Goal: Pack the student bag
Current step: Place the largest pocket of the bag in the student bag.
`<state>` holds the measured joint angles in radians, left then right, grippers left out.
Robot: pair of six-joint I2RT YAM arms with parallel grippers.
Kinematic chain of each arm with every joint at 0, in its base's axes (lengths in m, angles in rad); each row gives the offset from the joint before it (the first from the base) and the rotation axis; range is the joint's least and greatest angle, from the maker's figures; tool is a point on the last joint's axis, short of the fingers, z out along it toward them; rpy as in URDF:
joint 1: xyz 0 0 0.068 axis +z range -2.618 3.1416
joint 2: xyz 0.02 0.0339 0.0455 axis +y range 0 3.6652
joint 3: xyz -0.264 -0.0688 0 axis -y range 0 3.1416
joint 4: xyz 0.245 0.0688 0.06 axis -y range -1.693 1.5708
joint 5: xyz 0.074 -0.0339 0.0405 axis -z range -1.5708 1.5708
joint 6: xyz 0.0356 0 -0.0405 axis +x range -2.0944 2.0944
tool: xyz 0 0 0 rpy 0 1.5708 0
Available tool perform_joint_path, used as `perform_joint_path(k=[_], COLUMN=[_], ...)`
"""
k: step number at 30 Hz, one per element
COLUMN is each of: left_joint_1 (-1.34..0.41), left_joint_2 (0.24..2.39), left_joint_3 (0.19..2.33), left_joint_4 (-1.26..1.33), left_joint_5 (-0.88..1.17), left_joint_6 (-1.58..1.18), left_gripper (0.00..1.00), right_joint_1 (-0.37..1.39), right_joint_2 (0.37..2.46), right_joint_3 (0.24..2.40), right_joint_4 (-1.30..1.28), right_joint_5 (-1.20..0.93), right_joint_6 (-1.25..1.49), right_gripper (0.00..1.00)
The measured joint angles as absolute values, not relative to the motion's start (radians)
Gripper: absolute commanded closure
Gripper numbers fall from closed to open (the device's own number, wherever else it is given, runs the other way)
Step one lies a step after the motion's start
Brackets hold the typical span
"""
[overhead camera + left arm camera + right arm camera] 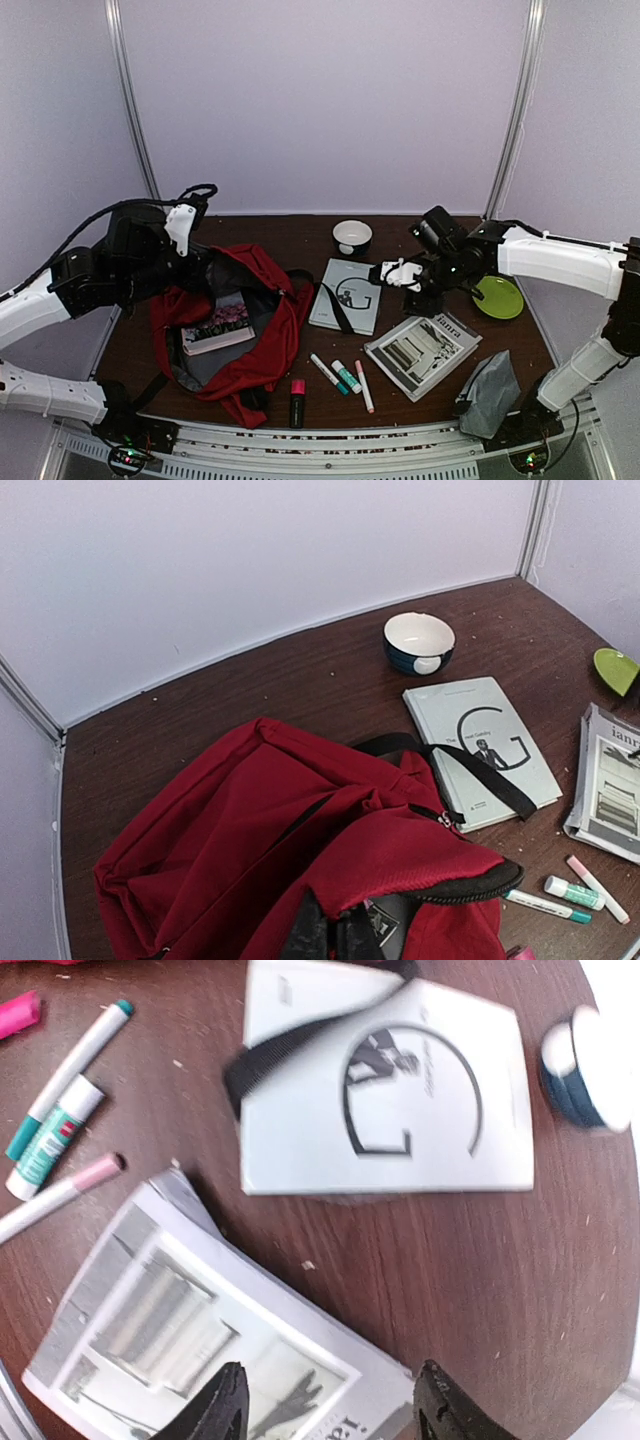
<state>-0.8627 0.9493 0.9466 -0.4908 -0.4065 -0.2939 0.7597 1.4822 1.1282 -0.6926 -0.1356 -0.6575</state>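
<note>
The student bag (pixel 262 318), red with a dark lining, lies open at the left of the table with a book (pixel 218 328) inside it. My left gripper (pixel 343 937) is shut on the red fabric at the rim of the bag's (pixel 300 820) opening and holds that edge up; in the top view it (pixel 203 272) sits at the bag's far left side. My right gripper (pixel 397 272) is open and holds nothing. In the right wrist view it (pixel 330 1410) hovers over the corner of a magazine (pixel 190 1330).
A grey book (pixel 345 295) lies right of the bag, with a black bag strap (pixel 333 303) across it. The magazine (pixel 420 350), pens and a glue stick (pixel 346 376), and a pink highlighter (pixel 297 400) lie near the front. A bowl (pixel 352 237), green plate (pixel 498 297) and grey pouch (pixel 490 392) are also present.
</note>
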Motion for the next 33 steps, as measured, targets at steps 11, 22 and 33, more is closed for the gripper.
perform_joint_path(k=[11, 22, 33], left_joint_1=[-0.868, -0.887, -0.934], left_joint_2=[1.016, 1.401, 2.039], left_joint_3=[0.925, 1.441, 1.845], left_joint_4=[-0.613, -0.643, -0.539], left_joint_5=[-0.083, 0.049, 0.226], left_joint_6=[-0.274, -0.270, -0.281], left_gripper=[0.12, 0.10, 0.15], right_joint_1=[0.257, 0.182, 0.045], right_joint_2=[1.666, 1.587, 1.570], right_joint_3=[1.242, 1.066, 1.051], right_joint_4=[-0.922, -0.979, -1.078], right_joint_5=[-0.326, -0.331, -0.353], right_joint_6=[-0.643, -0.739, -0.831], right_gripper=[0.43, 0.39, 0.41])
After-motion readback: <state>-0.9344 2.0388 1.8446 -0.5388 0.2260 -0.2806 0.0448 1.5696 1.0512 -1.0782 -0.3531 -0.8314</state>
